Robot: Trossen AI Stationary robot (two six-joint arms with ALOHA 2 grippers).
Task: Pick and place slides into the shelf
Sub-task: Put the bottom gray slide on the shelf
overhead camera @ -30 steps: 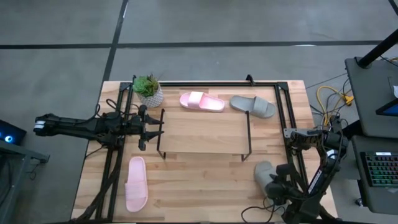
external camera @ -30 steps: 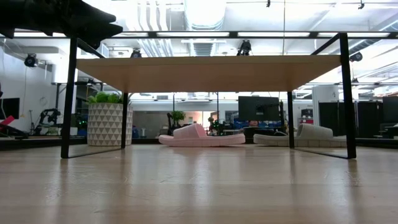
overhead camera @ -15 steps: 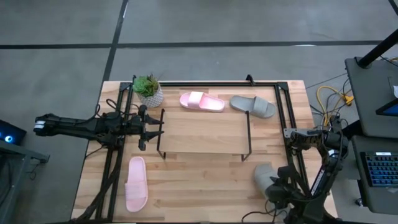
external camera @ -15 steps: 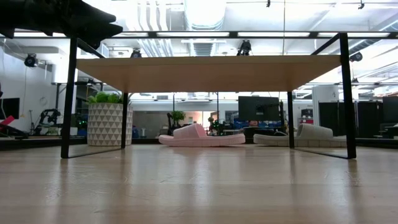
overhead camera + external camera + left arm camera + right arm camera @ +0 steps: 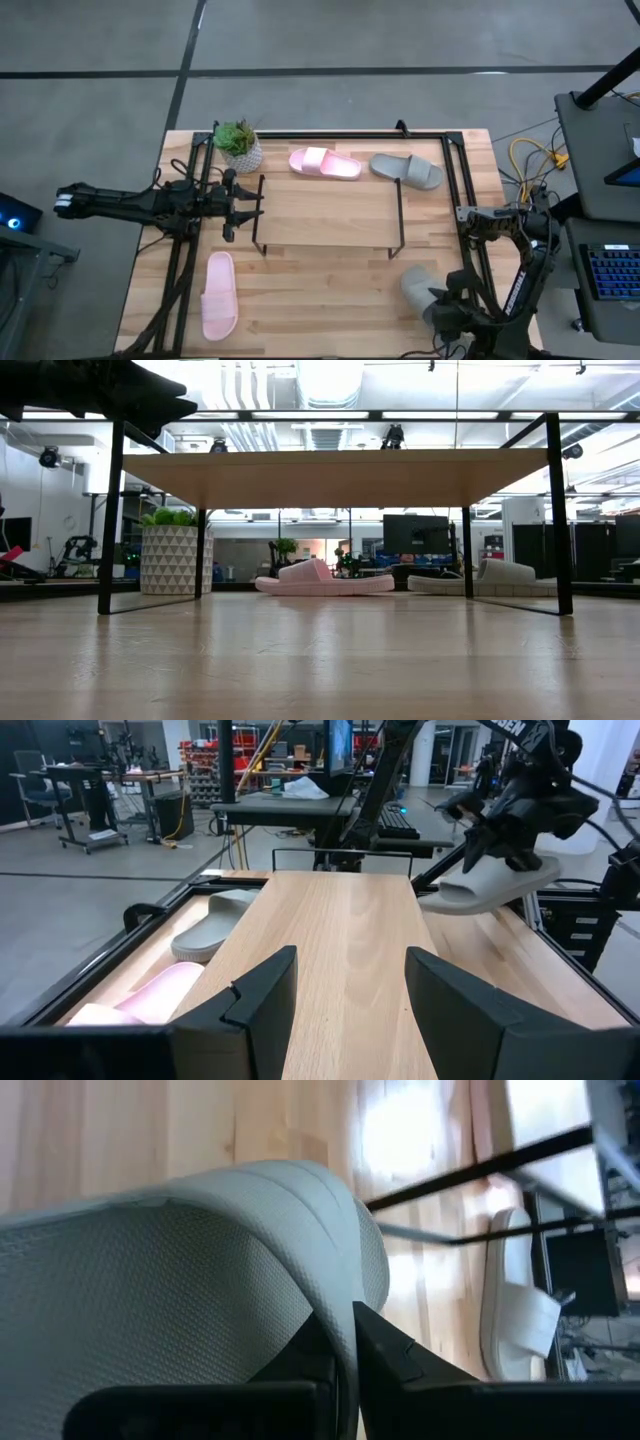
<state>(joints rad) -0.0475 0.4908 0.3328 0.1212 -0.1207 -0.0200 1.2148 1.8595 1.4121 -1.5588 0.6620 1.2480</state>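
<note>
My right gripper [image 5: 440,305] is over the table's near right corner, shut on a grey slide [image 5: 413,287] that also shows in the left wrist view as the held grey slide [image 5: 488,885], clear of the wood. My left gripper [image 5: 245,205] is open and level at the shelf's [image 5: 325,212] left end, with its fingers [image 5: 262,995] pointing along the wooden board. A pink slide [image 5: 325,163] and a second grey slide [image 5: 406,170] lie flat on their soles behind the shelf. Another pink slide [image 5: 219,293] lies flat near the left front. My right gripper pinches the grey slide by the edge of its wide strap [image 5: 345,1315], one finger [image 5: 305,1360] under the strap and the other outside it. The fingers come from above. The slide hangs below them, tilted and lifted clear of the table.
A potted plant [image 5: 238,145] stands at the far left corner beside the shelf. A larger black frame [image 5: 455,180] runs around the table's edges. Bare wood lies under the shelf's board [image 5: 330,475] and in front of it. Cables and a desk stand off the table's right side.
My right gripper has carried the grey slide a little toward the table's near edge and slightly to the left, lifting it higher. The left arm and the other slides have stayed where they were.
</note>
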